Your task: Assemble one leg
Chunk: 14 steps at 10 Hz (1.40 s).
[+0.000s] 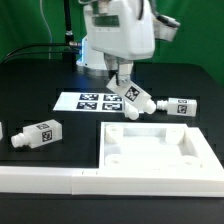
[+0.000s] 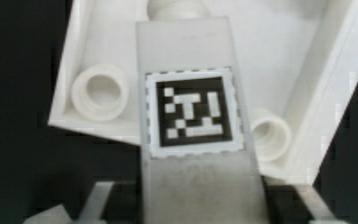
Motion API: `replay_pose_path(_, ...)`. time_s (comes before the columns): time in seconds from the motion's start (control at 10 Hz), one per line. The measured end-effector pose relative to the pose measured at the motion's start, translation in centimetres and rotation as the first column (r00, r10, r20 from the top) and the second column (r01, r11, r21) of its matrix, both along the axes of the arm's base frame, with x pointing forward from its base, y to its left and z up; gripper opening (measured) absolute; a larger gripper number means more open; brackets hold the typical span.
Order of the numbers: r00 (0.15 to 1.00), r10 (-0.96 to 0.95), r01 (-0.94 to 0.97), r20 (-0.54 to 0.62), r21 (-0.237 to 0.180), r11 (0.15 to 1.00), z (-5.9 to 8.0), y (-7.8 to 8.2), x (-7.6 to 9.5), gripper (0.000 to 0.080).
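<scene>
My gripper is shut on a white block-shaped leg and holds it tilted above the table, over the edge of the marker board. Its lower end points toward the far edge of the large white tabletop. In the wrist view the leg runs out from between my fingers, tag facing the camera. The gripper clamps its near end. Behind it lies the tabletop, with two round corner holes showing. The leg's far tip is partly cut off.
A second leg lies at the exterior view's right, beyond the tabletop. A third lies at the left, and a fourth at the left edge. A long white border rail runs along the front.
</scene>
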<state>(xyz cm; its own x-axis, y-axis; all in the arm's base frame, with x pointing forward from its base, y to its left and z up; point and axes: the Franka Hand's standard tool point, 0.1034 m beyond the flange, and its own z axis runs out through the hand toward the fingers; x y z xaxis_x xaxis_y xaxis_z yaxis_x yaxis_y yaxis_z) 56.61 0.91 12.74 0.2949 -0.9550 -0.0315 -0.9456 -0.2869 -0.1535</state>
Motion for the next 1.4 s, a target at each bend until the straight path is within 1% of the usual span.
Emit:
replay_pose_path(0.1, 1.000, 0.004, -0.004, 0.007, -0.009, 1.000, 0.0, 0.8, 0.1, 0.0287)
replay_pose_path(0.3, 0.990, 0.127, -0.119, 0.059, -0.121, 0.986, 0.7, 2.7, 1.1, 0.0287)
replay_pose_path(0.5, 0.966, 0.241, -0.216, 0.089, -0.225, 0.950, 1.3, 2.6, 2.4, 0.0287)
replay_pose_path(0.6, 0.960, 0.256, -0.223, 0.108, -0.249, 0.942, 1.5, 3.8, 2.6, 0.0287)
replay_pose_path(0.7, 0.960, 0.243, -0.201, 0.138, -0.260, 0.944, 1.1, 5.2, 2.5, 0.0287)
replay_pose_path(0.8, 0.956, 0.261, -0.217, 0.134, -0.277, 0.936, 0.6, 5.6, 2.4, 0.0287)
replay_pose_path(1.0, 0.951, 0.280, -0.237, 0.132, -0.269, 0.933, 0.6, 5.6, 2.4, 0.0287)
replay_pose_path(1.1, 0.888, 0.440, -0.380, 0.130, -0.331, 0.864, 0.8, 4.8, 2.8, 0.0287)
replay_pose_path(1.2, 0.828, 0.545, -0.464, 0.131, -0.384, 0.798, 1.1, 3.6, 3.1, 0.0287)
replay_pose_path(1.3, 0.736, 0.666, -0.555, 0.119, -0.457, 0.695, 1.4, 2.6, 3.3, 0.0287)
replay_pose_path(1.4, 0.704, 0.702, -0.585, 0.105, -0.474, 0.658, 1.5, 2.4, 3.3, 0.0287)
